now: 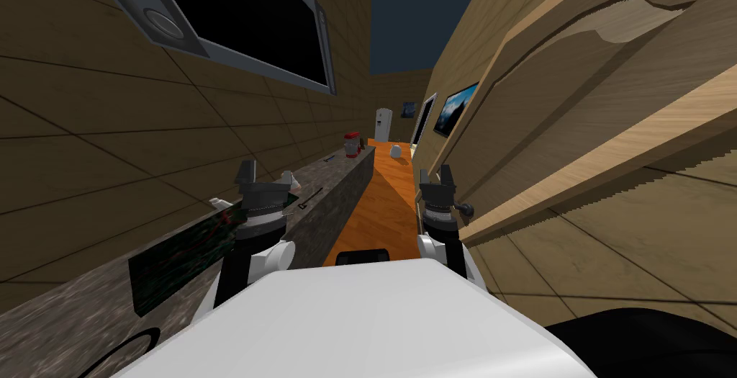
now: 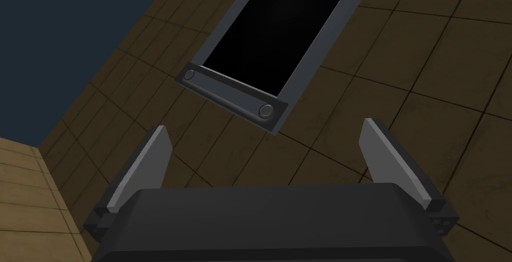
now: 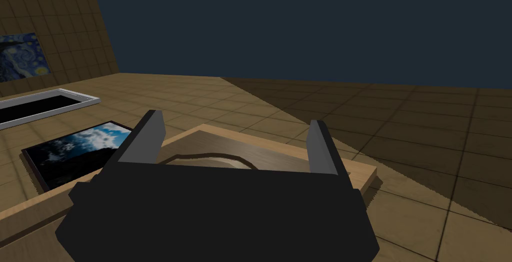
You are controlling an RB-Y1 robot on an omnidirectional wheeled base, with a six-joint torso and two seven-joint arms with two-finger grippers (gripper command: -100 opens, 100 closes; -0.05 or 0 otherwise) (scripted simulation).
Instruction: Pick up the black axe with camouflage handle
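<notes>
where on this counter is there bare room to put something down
Bare counter runs between the small dark tool and the red jar. Another bare patch lies at the near end, between the axe and the black loop. It is crowded around the axe's far end, by the left gripper.

So, layout: a worktop (image 1: pixel 65 316) is run along the left wall, right under a TV (image 1: pixel 245 21). The axe (image 1: pixel 180 255) is laid on its near end, with the left pincer (image 1: pixel 268 176) just beside it. A jar is parked at the far end. The floor (image 1: pixel 381 201) is squeezed between the worktop and a door (image 1: pixel 576 129) on the right, and a fridge (image 1: pixel 383 123) is set way at the back.
</notes>
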